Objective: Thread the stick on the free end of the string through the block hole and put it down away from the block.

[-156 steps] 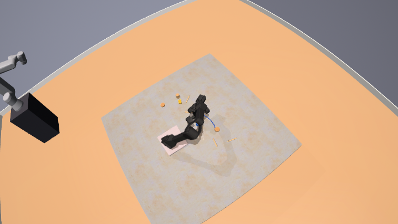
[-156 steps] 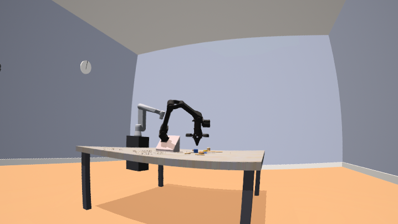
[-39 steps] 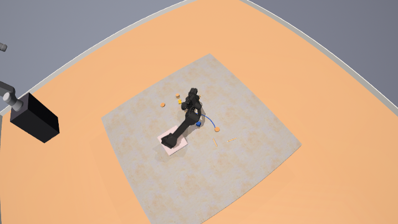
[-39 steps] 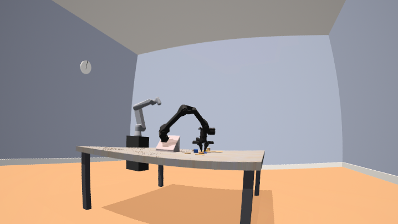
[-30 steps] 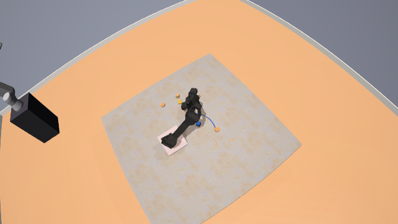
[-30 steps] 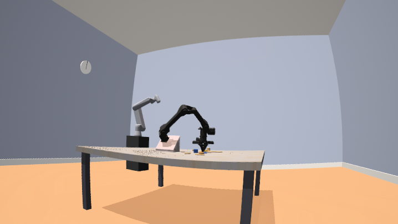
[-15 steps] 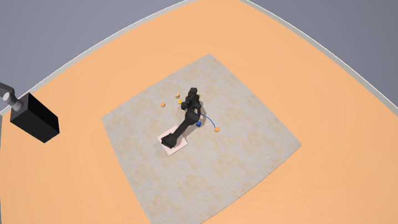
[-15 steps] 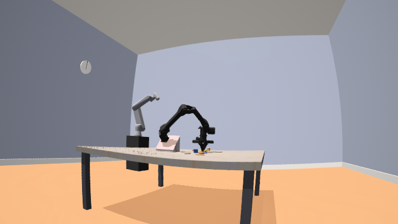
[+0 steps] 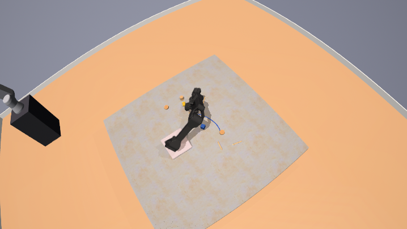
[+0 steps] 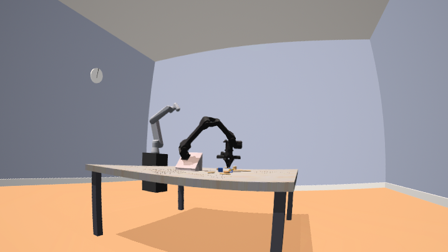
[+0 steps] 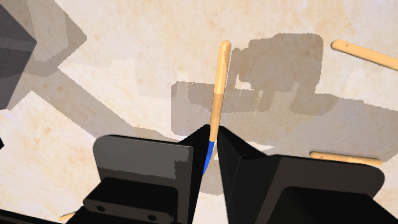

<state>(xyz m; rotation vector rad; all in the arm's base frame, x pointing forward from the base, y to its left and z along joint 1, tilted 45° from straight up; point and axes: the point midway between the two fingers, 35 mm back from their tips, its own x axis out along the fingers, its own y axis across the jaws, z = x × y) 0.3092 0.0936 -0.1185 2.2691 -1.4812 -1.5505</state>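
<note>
My gripper (image 10: 228,166) (image 11: 213,130) is shut on the wooden stick (image 11: 221,75), close to its string end, low over the table. The stick points away from the fingers in the wrist view. The blue string (image 9: 218,127) (image 11: 208,154) leaves the stick between the fingers and curves to the round wooden button (image 9: 221,132) (image 10: 226,171). A small wooden piece (image 9: 181,97) (image 10: 234,167) stands beyond the gripper; its hole cannot be made out, so I cannot tell whether it is the block. The arm hides part of the table.
Loose sticks (image 9: 220,145) (image 11: 370,56) lie around, one just right of the fingers in the wrist view. A blue cube (image 9: 202,126) (image 10: 220,169) is near the arm. A yellow object (image 9: 183,104) and an orange disc (image 9: 166,107) lie at the left in the top view.
</note>
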